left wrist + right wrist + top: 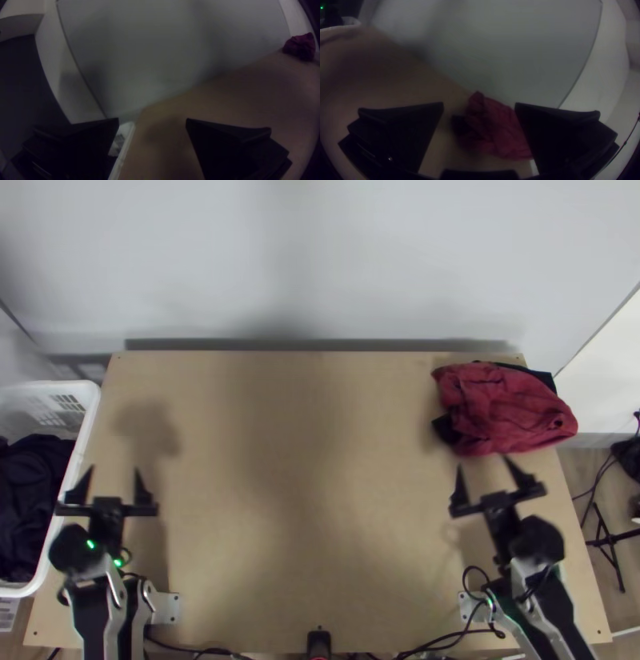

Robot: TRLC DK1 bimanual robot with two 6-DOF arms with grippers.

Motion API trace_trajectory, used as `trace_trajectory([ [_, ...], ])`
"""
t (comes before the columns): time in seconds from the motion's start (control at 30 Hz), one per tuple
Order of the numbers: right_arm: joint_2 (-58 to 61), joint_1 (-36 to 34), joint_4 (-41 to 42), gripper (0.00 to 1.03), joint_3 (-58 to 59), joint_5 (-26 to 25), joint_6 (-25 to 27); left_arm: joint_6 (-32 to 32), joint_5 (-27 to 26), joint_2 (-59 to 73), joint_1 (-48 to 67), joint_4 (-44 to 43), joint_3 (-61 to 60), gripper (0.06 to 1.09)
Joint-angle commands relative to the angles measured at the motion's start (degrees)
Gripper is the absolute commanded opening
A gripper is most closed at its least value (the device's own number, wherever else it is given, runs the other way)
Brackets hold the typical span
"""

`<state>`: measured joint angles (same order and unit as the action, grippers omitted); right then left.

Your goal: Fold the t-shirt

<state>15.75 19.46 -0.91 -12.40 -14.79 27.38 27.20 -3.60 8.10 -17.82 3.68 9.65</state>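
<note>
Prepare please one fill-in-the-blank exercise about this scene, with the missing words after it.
The bunched cloth on the table is mainly ____ in colour.
It lies near the table's far ____ corner.
The white basket stands at the table's ____ side.
The left gripper and the right gripper are both ____, with nothing between their fingers.

Missing words: red; right; left; open.

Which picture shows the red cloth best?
The top view shows the red cloth best: you see the whole bunched heap at the table's far right corner, with dark cloth peeking out. The right wrist view shows it between the gripper's open fingers, partly hidden. The left wrist view shows just a small, faraway lump.
</note>
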Motion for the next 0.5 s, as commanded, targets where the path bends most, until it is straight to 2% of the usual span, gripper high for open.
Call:
trace_trajectory([
  [0.0, 18.53, -10.32, -0.06, 0.99, -18.89, -2.09, 0.22, 0.84, -2.91, 24.77, -20.94, 8.71, 16.98, 1.04],
  [0.07, 22.22, -10.85, -5.16, 0.99, -27.41, -3.85, -1.36, 0.57, -4.31, 30.66, -25.77, 14.86, 23.22, 1.04],
  [0.23, 28.72, -9.62, -18.34, 0.99, -45.43, -9.82, -4.08, 1.98, -4.23, 38.48, -34.29, 23.48, 35.79, 1.04],
  [0.37, 34.17, -9.36, -28.89, 0.99, -58.35, -12.81, -8.13, 7.43, -3.88, 51.84, -40.89, 27.43, 42.29, 1.04],
  [0.47, 39.62, -7.69, -38.2, 0.99, -69.86, -13.43, -12.7, 11.73, -3.96, 61.95, -46.16, 26.11, 45.46, 1.04],
])
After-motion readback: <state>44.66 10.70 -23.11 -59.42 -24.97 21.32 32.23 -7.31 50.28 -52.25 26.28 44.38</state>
